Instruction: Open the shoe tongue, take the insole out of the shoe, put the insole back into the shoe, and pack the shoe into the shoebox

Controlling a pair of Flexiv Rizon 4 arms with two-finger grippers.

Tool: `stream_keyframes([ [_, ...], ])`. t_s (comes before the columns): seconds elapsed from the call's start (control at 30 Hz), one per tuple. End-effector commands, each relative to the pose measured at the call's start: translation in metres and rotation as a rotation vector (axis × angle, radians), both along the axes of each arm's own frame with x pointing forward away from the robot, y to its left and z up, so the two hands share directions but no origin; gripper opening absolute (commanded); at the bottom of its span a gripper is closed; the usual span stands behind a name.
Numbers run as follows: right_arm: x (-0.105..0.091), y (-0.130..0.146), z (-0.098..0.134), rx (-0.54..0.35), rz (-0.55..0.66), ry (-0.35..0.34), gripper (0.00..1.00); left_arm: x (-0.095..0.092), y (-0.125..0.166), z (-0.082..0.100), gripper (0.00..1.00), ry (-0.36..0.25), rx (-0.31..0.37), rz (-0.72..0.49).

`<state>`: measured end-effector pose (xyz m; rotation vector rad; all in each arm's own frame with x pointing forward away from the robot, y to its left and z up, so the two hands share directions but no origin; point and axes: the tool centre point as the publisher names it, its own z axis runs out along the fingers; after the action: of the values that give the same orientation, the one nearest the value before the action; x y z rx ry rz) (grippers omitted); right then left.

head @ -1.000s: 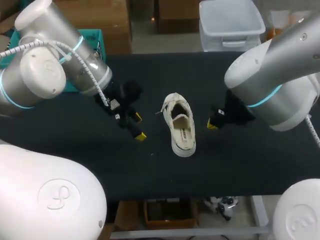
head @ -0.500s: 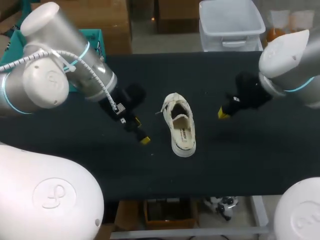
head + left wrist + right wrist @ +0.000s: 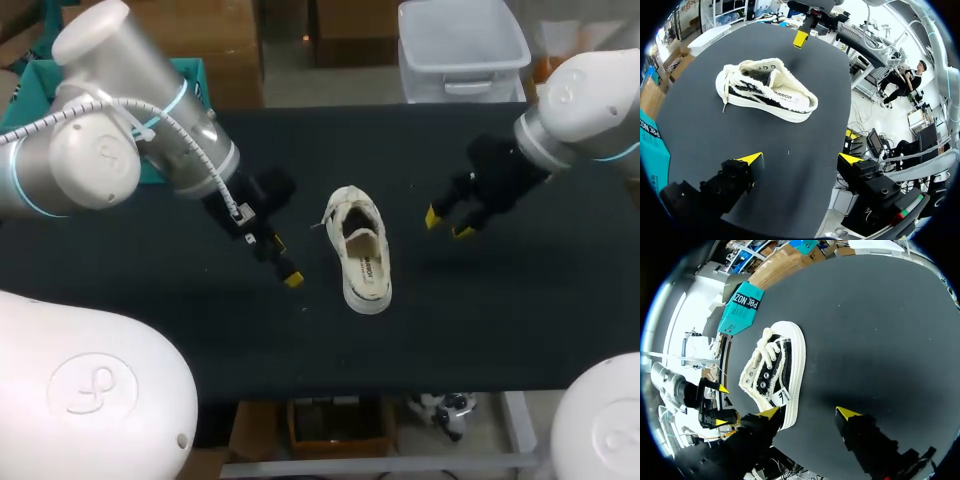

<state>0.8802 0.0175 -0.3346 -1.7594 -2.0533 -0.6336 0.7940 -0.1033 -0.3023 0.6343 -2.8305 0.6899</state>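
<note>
A cream and black low sneaker [image 3: 360, 250] lies in the middle of the black table [image 3: 480, 320], with its pale insole [image 3: 366, 264] showing inside. My left gripper [image 3: 285, 262] hangs open just left of the shoe, nothing between its fingers. In the left wrist view the sneaker [image 3: 765, 90] lies ahead of the open left gripper [image 3: 800, 160]. My right gripper [image 3: 447, 224] is open to the right of the shoe, clear of it. The right wrist view has the sneaker [image 3: 775, 372] ahead of one finger of the empty right gripper [image 3: 807, 413].
A teal cardboard box [image 3: 195, 80] sits at the table's rear left, partly behind my left arm; it also shows beyond the shoe in the right wrist view [image 3: 747, 305]. Bare black table surrounds the shoe on all sides.
My right gripper went from shut to open and drew back to the right, away from the shoe. My left gripper shifted slightly closer to the shoe. The shoe stayed put.
</note>
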Motion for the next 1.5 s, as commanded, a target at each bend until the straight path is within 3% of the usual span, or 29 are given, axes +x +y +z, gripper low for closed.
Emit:
stream_keyframes([
  [0.03,0.005,0.001,-0.003,-0.002,0.031,-0.008,1.00,0.000,-0.001,0.000,1.00,0.000,0.003,0.001],
  [0.17,0.015,0.005,-0.005,-0.088,0.015,-0.006,1.00,0.004,-0.018,0.003,1.00,0.009,0.028,0.107],
  [0.3,0.017,0.005,-0.001,-0.160,0.042,-0.032,1.00,0.008,-0.027,-0.007,1.00,0.022,0.082,0.240],
  [0.5,0.018,0.002,0.005,-0.241,0.076,-0.066,1.00,0.013,-0.028,-0.021,1.00,0.046,0.099,0.381],
  [1.03,0.025,-0.020,0.011,-0.416,0.286,-0.096,1.00,0.015,-0.045,-0.041,1.00,0.053,0.107,0.544],
  [1.3,0.031,-0.032,0.009,-0.475,0.433,-0.120,1.00,0.029,-0.061,-0.044,1.00,0.044,0.120,0.615],
  [1.5,0.033,-0.048,0.006,-0.487,0.523,-0.161,1.00,0.051,-0.074,-0.043,1.00,0.044,0.129,0.671],
])
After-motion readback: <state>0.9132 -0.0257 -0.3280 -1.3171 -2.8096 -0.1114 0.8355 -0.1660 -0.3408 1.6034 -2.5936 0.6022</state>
